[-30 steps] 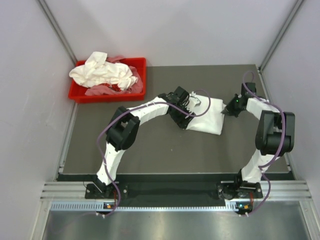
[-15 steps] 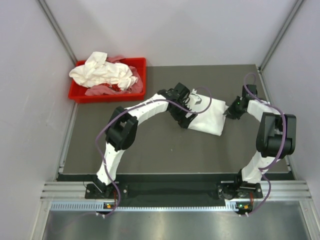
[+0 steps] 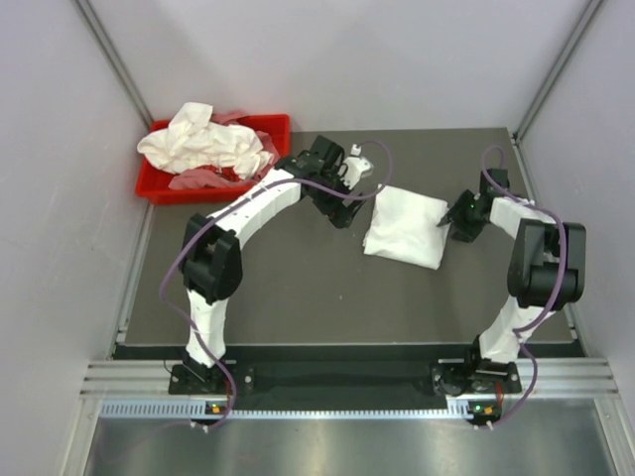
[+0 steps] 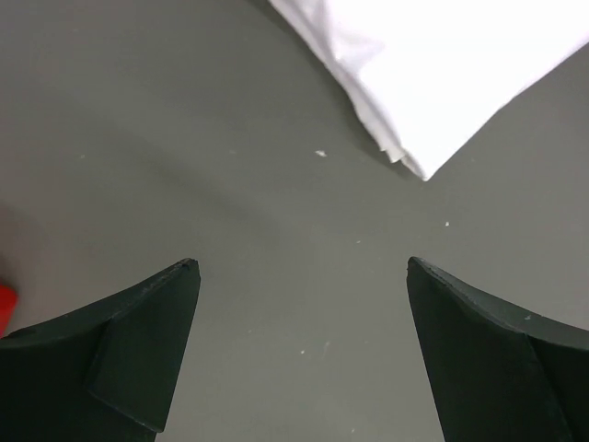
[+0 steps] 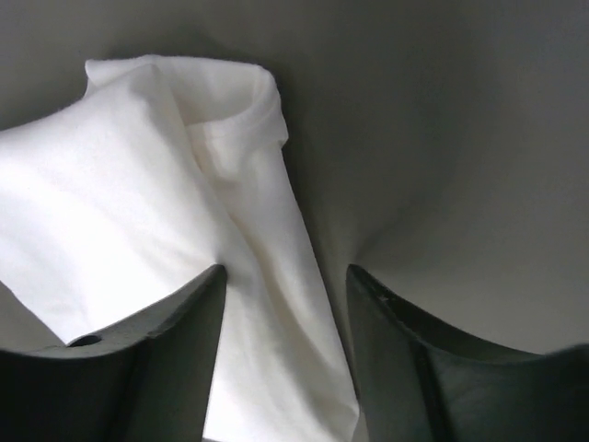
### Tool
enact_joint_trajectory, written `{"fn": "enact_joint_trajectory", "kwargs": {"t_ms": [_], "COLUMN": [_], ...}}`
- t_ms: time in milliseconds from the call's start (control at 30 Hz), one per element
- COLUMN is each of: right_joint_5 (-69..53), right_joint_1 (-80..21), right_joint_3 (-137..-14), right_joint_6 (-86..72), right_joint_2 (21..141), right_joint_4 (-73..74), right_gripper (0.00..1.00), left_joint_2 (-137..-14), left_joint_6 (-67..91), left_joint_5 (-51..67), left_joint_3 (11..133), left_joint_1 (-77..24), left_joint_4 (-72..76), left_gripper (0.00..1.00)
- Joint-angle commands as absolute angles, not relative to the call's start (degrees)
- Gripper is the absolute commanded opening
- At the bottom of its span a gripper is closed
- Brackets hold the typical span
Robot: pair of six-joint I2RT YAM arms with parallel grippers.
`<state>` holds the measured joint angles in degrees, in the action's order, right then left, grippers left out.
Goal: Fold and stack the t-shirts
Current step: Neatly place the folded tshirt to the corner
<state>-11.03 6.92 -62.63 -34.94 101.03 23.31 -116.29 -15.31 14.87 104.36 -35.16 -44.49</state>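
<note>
A folded white t-shirt (image 3: 405, 228) lies flat on the dark table, right of the middle. My left gripper (image 3: 342, 210) hangs left of it, open and wide, with only bare table between its fingers (image 4: 302, 267); a corner of the shirt (image 4: 442, 55) shows at the upper right of the left wrist view. My right gripper (image 3: 452, 226) is at the shirt's right edge. Its jaws (image 5: 285, 272) stand apart over that edge of the shirt (image 5: 138, 184), not pinching it. More crumpled white t-shirts (image 3: 203, 144) are heaped in the red bin.
The red bin (image 3: 278, 129) stands at the table's back left corner, with some pinkish cloth under the white heap. Grey walls close in on the left, right and back. The table's right edge (image 3: 541, 218) runs close behind my right arm.
My left gripper has drawn back off the folded shirt toward the back left and opened wide. My right gripper has gone from shut to open at the shirt's right edge.
</note>
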Motion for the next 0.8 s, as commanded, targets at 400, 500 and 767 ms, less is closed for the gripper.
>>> {"fn": "enact_joint_trajectory", "kwargs": {"t_ms": [400, 500, 767], "right_joint_5": [-14.59, -14.33, -9.58], "right_joint_1": [9.84, 11.42, 14.59], "right_joint_3": [-74.52, -82.33, -103.87], "right_joint_6": [-27.43, -23.3, -22.67], "right_joint_2": [109.77, 115.99, 128.75], "right_joint_4": [22.58, 26.36, 30.59], "right_gripper": [0.0, 0.0, 0.0], "left_joint_2": [-109.87, -109.08, -107.4], "left_joint_6": [-17.14, -17.4, -18.72], "left_joint_5": [12.39, 11.34, 5.9], "left_joint_3": [100.99, 100.72, 100.72], "left_joint_1": [-26.2, -24.79, -23.29], "left_joint_4": [-45.53, -45.96, -48.42], "left_gripper": [0.99, 0.99, 0.99]}}
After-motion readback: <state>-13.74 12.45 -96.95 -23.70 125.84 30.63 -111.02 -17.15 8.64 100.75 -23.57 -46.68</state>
